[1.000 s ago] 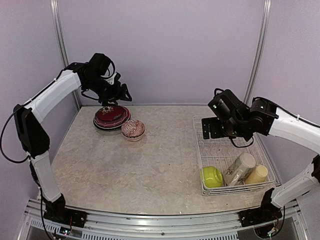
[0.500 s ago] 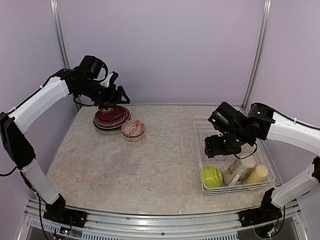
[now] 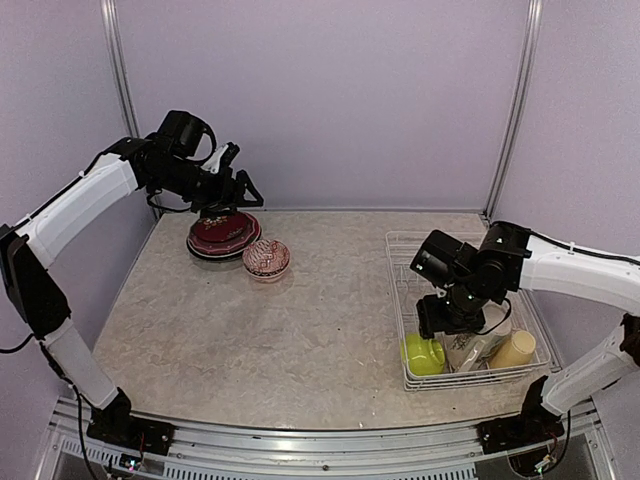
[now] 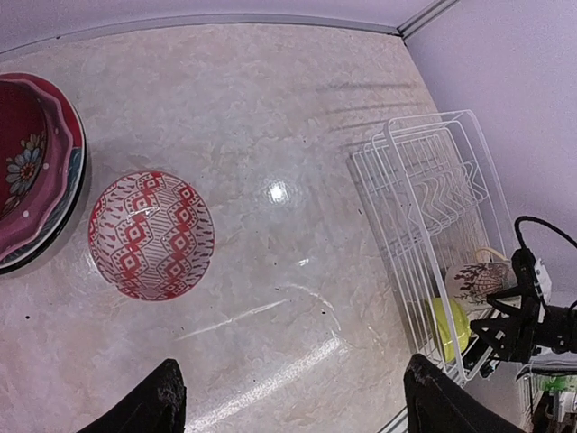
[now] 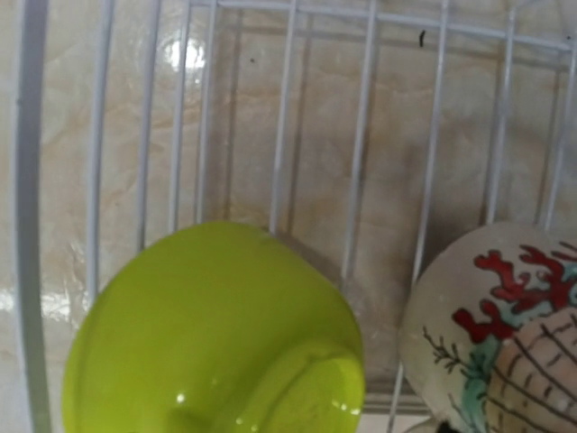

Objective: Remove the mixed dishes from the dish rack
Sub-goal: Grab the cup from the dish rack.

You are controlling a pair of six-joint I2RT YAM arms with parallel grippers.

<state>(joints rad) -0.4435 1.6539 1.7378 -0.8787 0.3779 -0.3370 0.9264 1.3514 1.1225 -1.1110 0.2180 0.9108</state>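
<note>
My left claw (image 3: pixel 238 190) hangs wide open and empty above the dark red plate stack (image 3: pixel 222 234). The red-patterned bowl (image 4: pixel 151 234) sits just beside that stack on the table (image 3: pixel 300 330). My right claw (image 3: pixel 431 320) is low inside the white wire dish rack (image 3: pixel 398 262), over the lime-green bowl (image 5: pixel 212 334). Its jaws stand partly open and grip nothing. A cream coral-printed mug (image 5: pixel 469 307) and a yellow mug (image 3: pixel 515 349) lie beside that bowl.

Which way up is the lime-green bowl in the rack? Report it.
On its side: the lime-green bowl shows its foot ring to the right wrist camera, resting on the dish rack wires.
</note>
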